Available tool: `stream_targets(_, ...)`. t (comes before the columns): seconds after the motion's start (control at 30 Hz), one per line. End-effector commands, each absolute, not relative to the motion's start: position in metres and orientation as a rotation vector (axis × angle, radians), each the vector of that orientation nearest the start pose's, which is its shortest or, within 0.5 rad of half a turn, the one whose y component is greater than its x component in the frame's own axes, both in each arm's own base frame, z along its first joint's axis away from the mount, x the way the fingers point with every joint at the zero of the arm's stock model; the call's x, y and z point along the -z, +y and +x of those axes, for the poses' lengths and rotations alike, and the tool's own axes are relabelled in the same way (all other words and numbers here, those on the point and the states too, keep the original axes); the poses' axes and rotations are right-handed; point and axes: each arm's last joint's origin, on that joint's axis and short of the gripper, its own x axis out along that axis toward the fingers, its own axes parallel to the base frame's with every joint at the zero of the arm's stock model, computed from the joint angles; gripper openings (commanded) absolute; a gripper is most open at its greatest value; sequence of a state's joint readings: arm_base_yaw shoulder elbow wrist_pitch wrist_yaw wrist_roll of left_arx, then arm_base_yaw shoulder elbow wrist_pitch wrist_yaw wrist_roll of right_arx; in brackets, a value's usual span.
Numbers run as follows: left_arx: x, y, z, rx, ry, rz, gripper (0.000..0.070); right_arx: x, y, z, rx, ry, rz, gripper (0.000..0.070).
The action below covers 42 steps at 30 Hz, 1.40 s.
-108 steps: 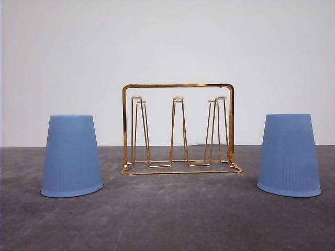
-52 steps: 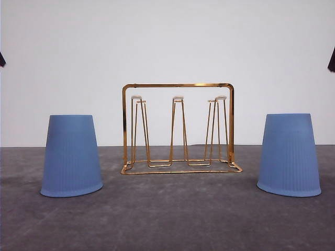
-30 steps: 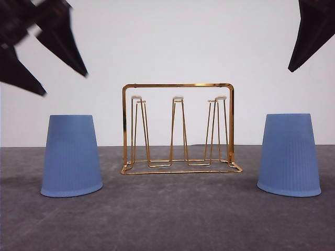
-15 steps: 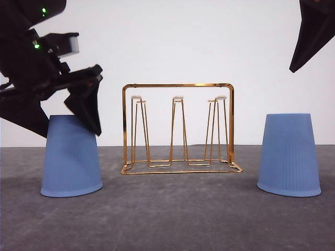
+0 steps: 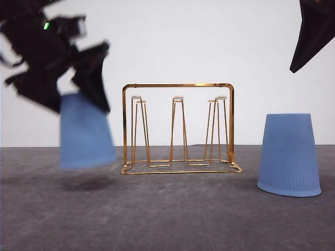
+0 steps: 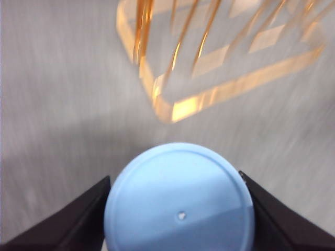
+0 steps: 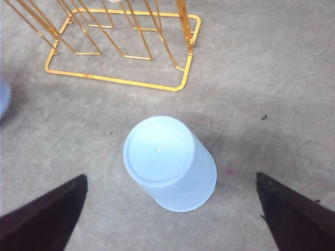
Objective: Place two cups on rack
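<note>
My left gripper (image 6: pixel 180 217) is clamped on the left cup (image 5: pixel 86 133), one finger on each side of its upturned base; the cup hangs mouth-down, clear of the table (image 5: pixel 172 219), long axis near upright, blurred. The rack (image 5: pixel 178 128) stands just beside it toward the table's middle, prongs vertical; I judge the cup must rise above the pale tips, then travel that way. My right gripper (image 7: pixel 170 219) is spread wide, poised above the right cup (image 7: pixel 170 163), which stands inverted on the table, apart from the rack.
</note>
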State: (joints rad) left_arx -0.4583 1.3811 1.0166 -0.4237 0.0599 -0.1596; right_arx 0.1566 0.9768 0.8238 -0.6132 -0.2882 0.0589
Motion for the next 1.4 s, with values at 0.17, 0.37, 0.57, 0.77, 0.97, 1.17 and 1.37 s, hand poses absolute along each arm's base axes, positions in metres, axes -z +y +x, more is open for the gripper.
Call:
stream_targets(0.17, -0.328, -0.138, 0.267, 0.516, 0.668, 0.019, 0.0268, -0.28, 0.039, 0.191, -0.409, 0.774, 0.091, 0.0656)
stream_targets(0.37, -0.358, -0.14, 0.27, 0.54, 0.547, 0.021, 0.0268, -0.28, 0.039, 0.191, -0.409, 0.774, 0.091, 0.0656)
stream_targets(0.57, -0.352, -0.146, 0.284, 0.539, 0.502, 0.037, 0.0268, -0.28, 0.039, 0.191, -0.409, 0.774, 0.091, 0.0656)
stream_targets(0.77, -0.319, -0.159, 0.31, 0.536, 0.578, 0.068, 0.027, -0.28, 0.039, 0.191, -0.409, 0.775, 0.091, 0.0656)
stream_targets(0.97, -0.286, -0.169, 0.329, 0.533, 0.657, 0.09, 0.0279, -0.28, 0.039, 0.191, -0.411, 0.774, 0.088, 0.0657)
stream_targets(1.17, -0.274, -0.172, 0.334, 0.54, 0.681, 0.12, 0.0559, -0.279, 0.039, 0.19, -0.42, 0.778, 0.074, 0.0673)
stream_targets(1.37, -0.273, -0.168, 0.336, 0.532, 0.687, 0.124, 0.0563, -0.278, 0.039, 0.189, -0.43, 0.795, 0.071, 0.07)
